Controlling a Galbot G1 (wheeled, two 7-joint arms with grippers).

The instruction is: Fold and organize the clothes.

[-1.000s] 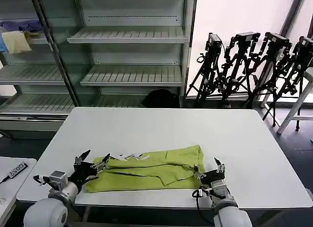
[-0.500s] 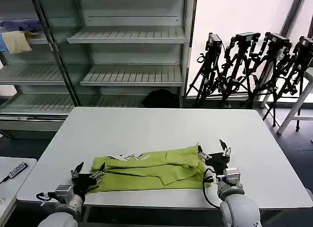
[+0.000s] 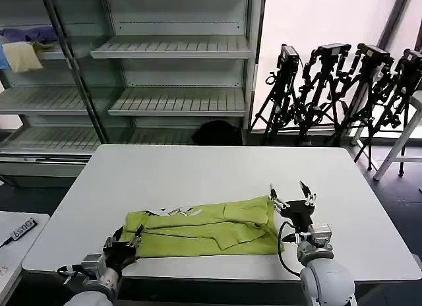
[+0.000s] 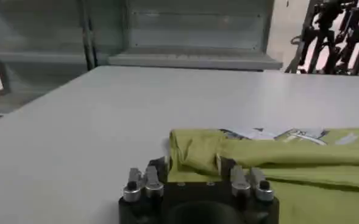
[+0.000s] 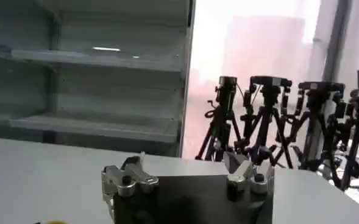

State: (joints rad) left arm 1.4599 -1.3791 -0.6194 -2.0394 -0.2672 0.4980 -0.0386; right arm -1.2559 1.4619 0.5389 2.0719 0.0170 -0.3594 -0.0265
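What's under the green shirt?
The T-shirt lies folded on the white table. Whatever might sit beneath it is covered. The left gripper and right gripper flank it, both open.

We see a lime yellow-green T-shirt (image 3: 208,227) with a black-and-white print on a plain white table (image 3: 211,167); black tripods (image 3: 343,88) stand behind the table.

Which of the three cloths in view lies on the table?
The lime T-shirt, partly folded near the table's front edge; the pale yellow cloth and blue cloth sit on the shelf.
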